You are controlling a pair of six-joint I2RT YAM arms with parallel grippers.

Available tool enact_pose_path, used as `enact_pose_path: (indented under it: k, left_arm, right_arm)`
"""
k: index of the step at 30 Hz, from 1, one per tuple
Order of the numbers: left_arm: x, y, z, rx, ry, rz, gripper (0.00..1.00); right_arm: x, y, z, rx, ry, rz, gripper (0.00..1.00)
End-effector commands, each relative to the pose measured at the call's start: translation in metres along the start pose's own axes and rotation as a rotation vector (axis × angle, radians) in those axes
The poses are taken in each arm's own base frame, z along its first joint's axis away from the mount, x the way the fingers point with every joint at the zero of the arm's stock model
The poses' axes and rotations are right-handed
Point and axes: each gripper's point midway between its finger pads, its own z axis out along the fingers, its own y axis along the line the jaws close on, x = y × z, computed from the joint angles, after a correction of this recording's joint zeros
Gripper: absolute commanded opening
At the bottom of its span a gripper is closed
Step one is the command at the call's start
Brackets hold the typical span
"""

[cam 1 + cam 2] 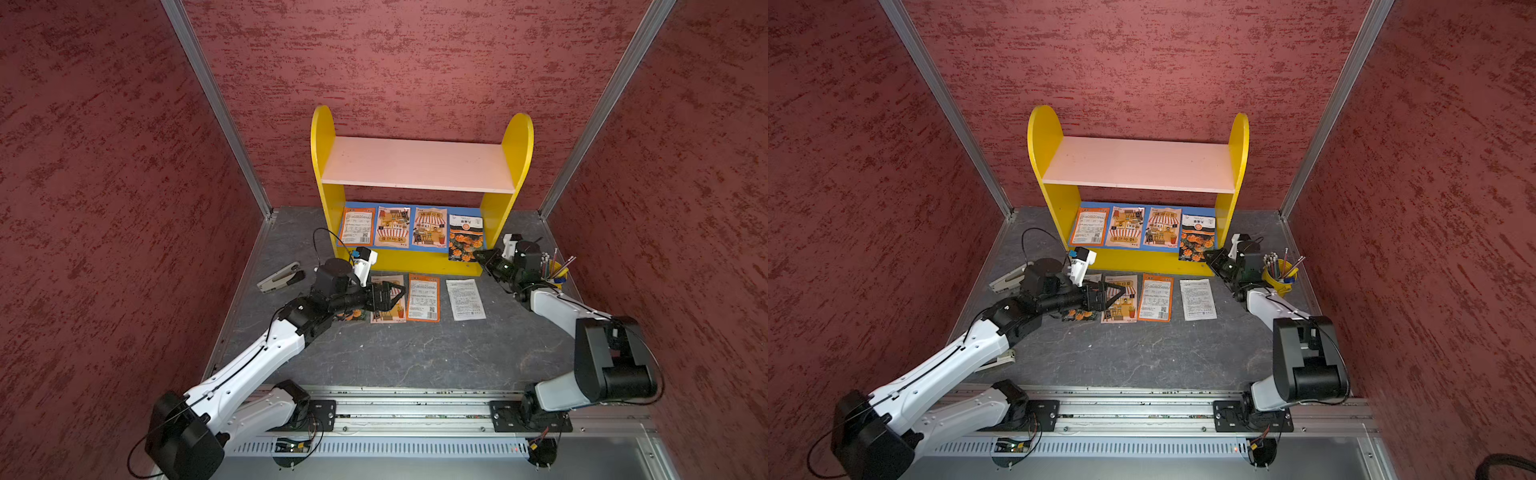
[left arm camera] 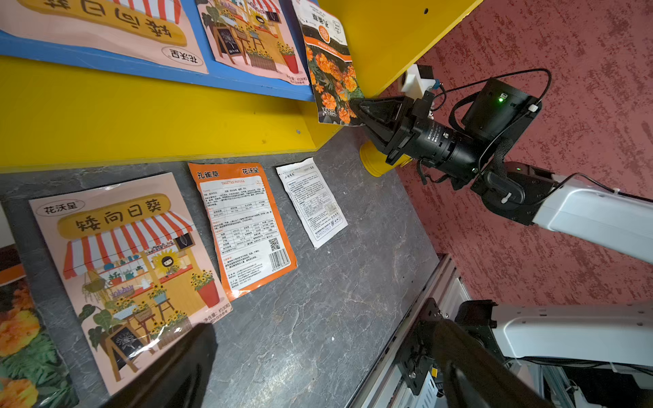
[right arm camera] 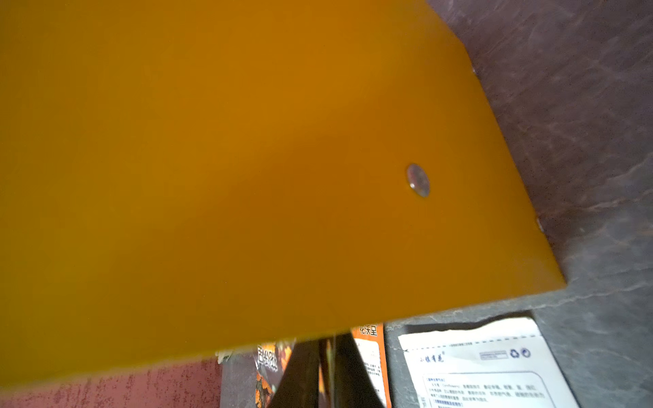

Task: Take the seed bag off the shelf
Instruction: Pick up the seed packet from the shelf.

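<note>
The shelf (image 1: pixel 415 162) (image 1: pixel 1138 164) stands against the back wall, with several seed bags lying side by side on its blue lower board. The rightmost seed bag (image 1: pixel 464 239) (image 1: pixel 1197 239) (image 2: pixel 330 70) (image 3: pixel 268 367), black with orange flowers, hangs over the board's front edge. My right gripper (image 1: pixel 478 254) (image 1: pixel 1208 257) (image 2: pixel 355 106) (image 3: pixel 327 371) is shut on that bag's lower corner, close to the shelf's yellow right side panel (image 3: pixel 247 159). My left gripper (image 1: pixel 401 291) (image 1: pixel 1121 293) (image 2: pixel 321 339) stands open well above the table, holding nothing.
Several seed bags lie flat on the grey table in front of the shelf: a pink one (image 1: pixel 388 297), an orange one (image 1: pixel 424 297) and a white one (image 1: pixel 465 299). A yellow pencil cup (image 1: pixel 555 270) (image 1: pixel 1281 274) stands behind my right wrist. A stapler (image 1: pixel 280 276) lies at the left.
</note>
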Motion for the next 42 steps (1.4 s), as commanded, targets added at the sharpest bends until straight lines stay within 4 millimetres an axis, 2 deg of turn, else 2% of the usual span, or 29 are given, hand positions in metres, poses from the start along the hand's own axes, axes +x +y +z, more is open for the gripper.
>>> enact_pose_path:
  k: [1, 4, 11, 23, 29, 34, 38, 42]
  left_arm:
    - [-0.002, -0.003, 0.005, 0.04, -0.01, -0.01, 1.0]
    - [-0.004, -0.007, 0.01, 0.075, -0.02, -0.021, 1.0]
    - [-0.015, -0.019, 0.026, 0.178, -0.063, -0.055, 1.0]
    - [-0.052, -0.059, 0.062, 0.4, -0.182, -0.049, 1.0]
    - [-0.073, -0.082, 0.074, 0.508, -0.22, -0.038, 1.0]
    - [-0.083, -0.099, 0.081, 0.575, -0.222, -0.034, 0.96]
    - [-0.087, -0.11, 0.085, 0.618, -0.214, -0.034, 0.89]
    - [-0.085, -0.115, 0.09, 0.643, -0.196, -0.046, 0.64]
  right_arm:
    - [-0.012, 0.011, -0.018, -0.01, -0.062, -0.055, 0.05]
    - [-0.01, 0.016, -0.031, -0.008, -0.079, -0.074, 0.0]
    - [0.007, 0.039, -0.068, -0.08, -0.072, -0.111, 0.0]
    - [0.057, 0.109, -0.14, -0.38, 0.027, -0.164, 0.0]
    - [0.074, 0.13, -0.16, -0.463, 0.076, -0.178, 0.0]
    - [0.081, 0.14, -0.163, -0.495, 0.098, -0.184, 0.0]
    - [0.085, 0.146, -0.161, -0.507, 0.104, -0.196, 0.0]
    - [0.085, 0.149, -0.16, -0.507, 0.095, -0.211, 0.0]
